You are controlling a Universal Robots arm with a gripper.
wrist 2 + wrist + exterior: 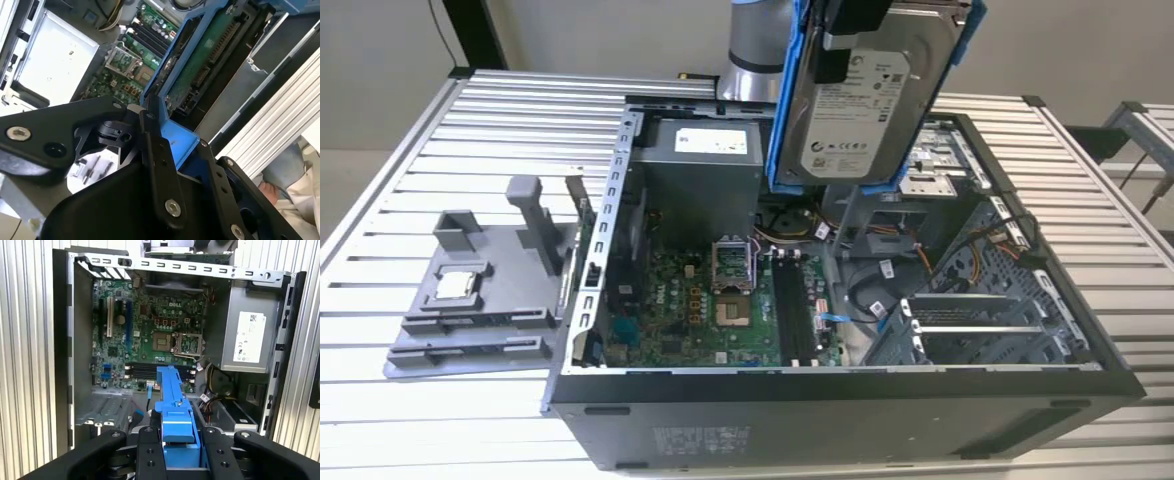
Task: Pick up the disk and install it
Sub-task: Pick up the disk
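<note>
The end effector is clamped on the blue rail of the disk. The disk hangs just beneath it, clear above the open computer case on the counter. The risk, by the look of it, is that the grip is on flexible plastic alone, so the drive could swing or slip. Its tilted lower edge could also snag the cables below or strike the case rim. The arm drops in from above with the wrist pointing down, the disk on edge and its label facing outward.
</note>
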